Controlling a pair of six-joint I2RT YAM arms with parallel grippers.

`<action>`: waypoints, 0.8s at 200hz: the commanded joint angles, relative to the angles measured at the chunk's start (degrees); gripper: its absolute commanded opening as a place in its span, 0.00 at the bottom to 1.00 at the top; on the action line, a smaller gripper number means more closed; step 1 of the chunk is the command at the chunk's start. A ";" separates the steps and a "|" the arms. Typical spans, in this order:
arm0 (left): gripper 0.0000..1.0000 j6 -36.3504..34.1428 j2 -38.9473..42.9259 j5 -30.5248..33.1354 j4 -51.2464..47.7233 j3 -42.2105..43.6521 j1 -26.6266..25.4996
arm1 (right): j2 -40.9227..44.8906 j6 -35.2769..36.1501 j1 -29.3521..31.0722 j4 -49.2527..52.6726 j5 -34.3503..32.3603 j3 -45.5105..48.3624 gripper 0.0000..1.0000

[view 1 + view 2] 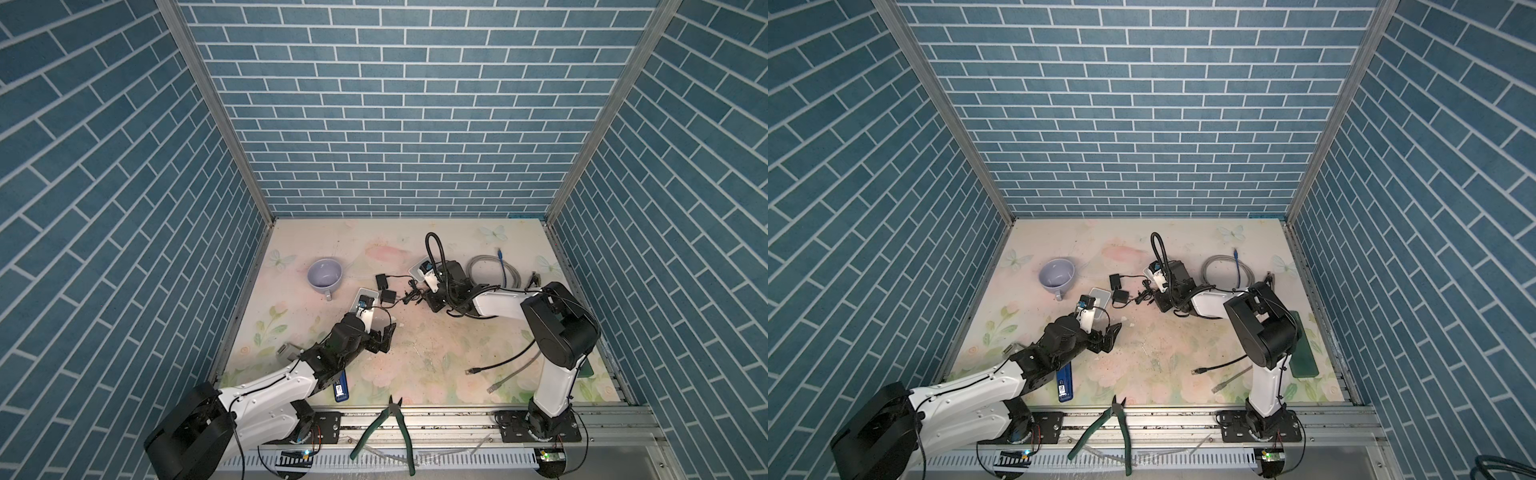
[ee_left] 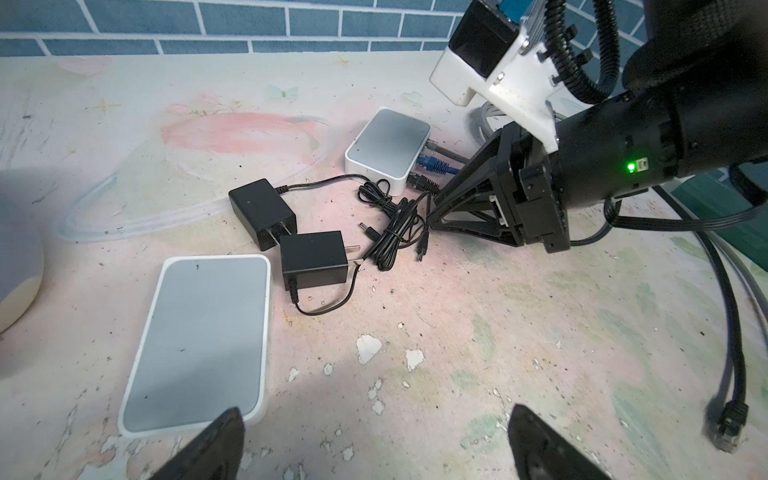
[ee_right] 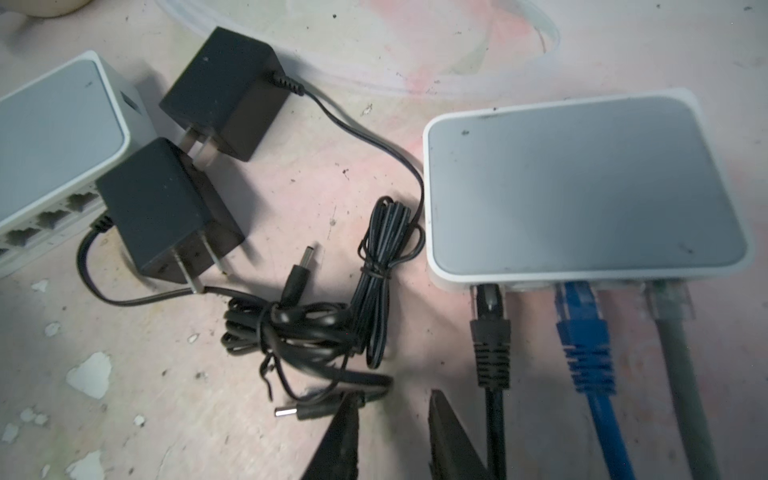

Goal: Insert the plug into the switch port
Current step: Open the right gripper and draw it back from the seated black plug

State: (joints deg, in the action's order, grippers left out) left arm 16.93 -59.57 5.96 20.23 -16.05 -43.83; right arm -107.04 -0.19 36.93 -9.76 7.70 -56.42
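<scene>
Now, lower centre, the right claw — jaws apart, empty — should straddle the plug squarely before closing.

Mug left, adapter pair between near switch and cabled switch, pliers in front

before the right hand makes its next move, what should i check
1. black plug in the switch port: ok, in the end port; fully seated, cannot tell.
2. blue plug and grey plug in their ports: ok.
3. right hand empty: ok, nothing between its fingers.
4. black cable clear of the right hand: cannot tell, it runs right beside one finger.
5. barrel plug clear of the right hand: not ok, it lies at the other finger.
6. left hand open and empty: ok.
</scene>
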 commanded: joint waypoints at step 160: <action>0.99 -5.03 -1.42 1.70 -11.07 -7.79 0.27 | 5.28 3.53 -0.26 -4.12 2.21 3.60 0.00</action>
State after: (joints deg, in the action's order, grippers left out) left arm 14.63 -60.73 6.24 12.64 -21.65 -43.83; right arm -106.45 0.82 36.84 -14.22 8.88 -55.55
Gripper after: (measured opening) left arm 0.995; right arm 0.047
